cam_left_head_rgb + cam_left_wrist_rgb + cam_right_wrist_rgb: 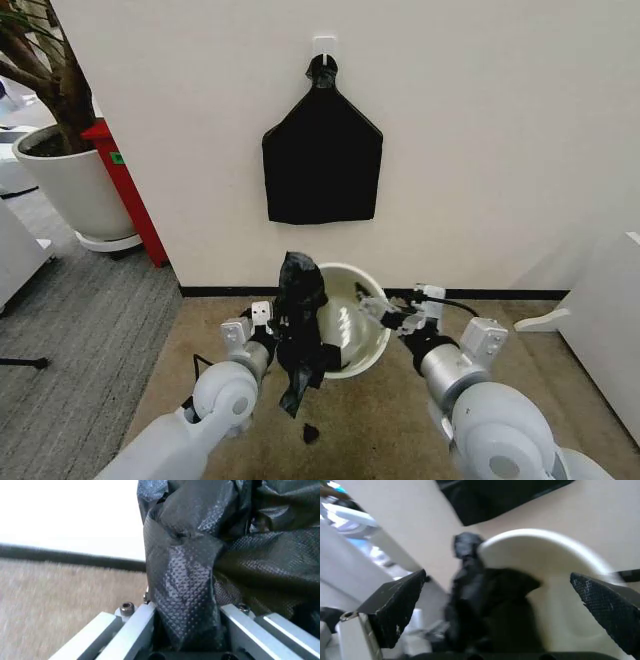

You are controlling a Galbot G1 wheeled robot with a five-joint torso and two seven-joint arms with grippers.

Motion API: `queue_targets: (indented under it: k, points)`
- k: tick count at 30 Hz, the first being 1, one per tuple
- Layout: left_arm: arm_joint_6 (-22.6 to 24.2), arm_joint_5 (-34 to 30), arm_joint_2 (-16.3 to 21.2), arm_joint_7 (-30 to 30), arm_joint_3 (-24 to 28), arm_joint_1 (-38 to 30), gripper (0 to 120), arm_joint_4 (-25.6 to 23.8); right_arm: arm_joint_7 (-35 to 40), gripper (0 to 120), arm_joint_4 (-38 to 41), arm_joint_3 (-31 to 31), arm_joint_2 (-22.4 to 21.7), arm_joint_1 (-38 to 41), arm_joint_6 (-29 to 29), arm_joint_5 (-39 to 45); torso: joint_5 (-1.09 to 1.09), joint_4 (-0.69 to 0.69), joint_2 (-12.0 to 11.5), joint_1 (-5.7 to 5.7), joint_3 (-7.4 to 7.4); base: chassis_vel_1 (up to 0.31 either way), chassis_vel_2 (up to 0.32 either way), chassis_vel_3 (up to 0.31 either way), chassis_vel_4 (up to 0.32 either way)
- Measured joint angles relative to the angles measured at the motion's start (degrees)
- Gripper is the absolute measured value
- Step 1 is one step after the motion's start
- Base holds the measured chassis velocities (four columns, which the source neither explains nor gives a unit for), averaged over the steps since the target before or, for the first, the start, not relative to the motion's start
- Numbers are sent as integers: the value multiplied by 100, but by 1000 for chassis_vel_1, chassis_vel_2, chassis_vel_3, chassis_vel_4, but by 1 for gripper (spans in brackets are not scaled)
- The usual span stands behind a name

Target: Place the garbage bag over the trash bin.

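Against the pale wall, on tan carpet, I see the trash bin (352, 325) between both end effectors. Left end effector (272, 322) clamps the crumpled garbage bag (300, 330) at the bin's left rim; right end effector (385, 311) gapes wide beside the bin.

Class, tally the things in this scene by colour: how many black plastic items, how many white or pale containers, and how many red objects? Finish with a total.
Black plastic: 2, the garbage bag and the flat bundle hanging on the wall.
White or pale containers: 2, the trash bin and the plant pot.
Red: 1, the red stand.
Total: 5
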Motion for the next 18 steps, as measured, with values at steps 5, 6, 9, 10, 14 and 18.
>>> queue_targets:
  k: [5,6,9,10,14,18]
  points:
    - [-327,394,104,234,69,16,1,16,105,100,-379,-376,286,613,44,504,0,1,0,0,0,0,0,0,0]
    - [-358,442,117,271,72,21,1,16,139,100,-453,-439,335,695,56,542,-1,1,0,0,0,0,0,0,0]
    - [-415,529,145,360,73,33,1,14,257,100,-656,-562,477,881,63,649,0,1,0,0,0,0,0,0,0]
    - [-431,544,149,385,73,39,1,15,294,100,-721,-597,521,932,64,666,0,1,0,0,0,0,0,0,0]
    - [-495,602,148,456,72,69,1,33,385,100,-907,-718,610,1067,64,663,-1,1,0,0,0,0,0,0,0]
    - [-508,659,132,494,63,118,1,12,672,100,-1110,-898,728,1264,53,654,-1,1,0,0,0,0,0,0,0]
